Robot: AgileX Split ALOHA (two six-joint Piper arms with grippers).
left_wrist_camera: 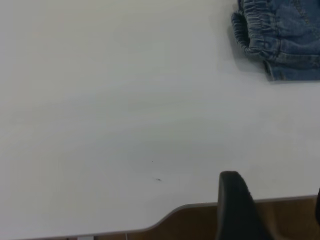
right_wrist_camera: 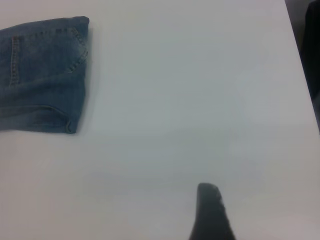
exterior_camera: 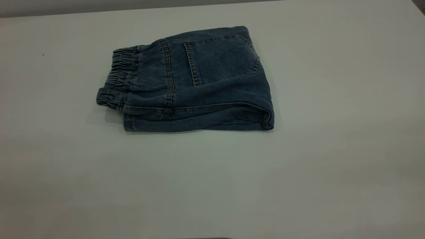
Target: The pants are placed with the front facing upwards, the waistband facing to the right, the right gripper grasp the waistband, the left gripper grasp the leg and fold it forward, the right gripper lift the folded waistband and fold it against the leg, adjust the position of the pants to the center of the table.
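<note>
The pants [exterior_camera: 199, 83] lie folded into a compact blue denim bundle on the table [exterior_camera: 298, 166], a little behind its middle, with a square back pocket [exterior_camera: 220, 58] facing up. The waistband [exterior_camera: 116, 78] forms the bundle's left end. Neither gripper shows in the exterior view. In the left wrist view, the left gripper [left_wrist_camera: 276, 202] hangs open over the table's edge, well away from the waistband [left_wrist_camera: 255, 25]. In the right wrist view, one finger [right_wrist_camera: 210, 212] of the right gripper [right_wrist_camera: 262, 215] shows over bare table, far from the pants' folded end [right_wrist_camera: 45, 75]. Both hold nothing.
A brown floor [left_wrist_camera: 200, 222] shows past the table's rounded corner in the left wrist view. The table's far edge [exterior_camera: 132, 10] runs behind the pants, and a dark strip [right_wrist_camera: 312, 50] lies beyond its side edge.
</note>
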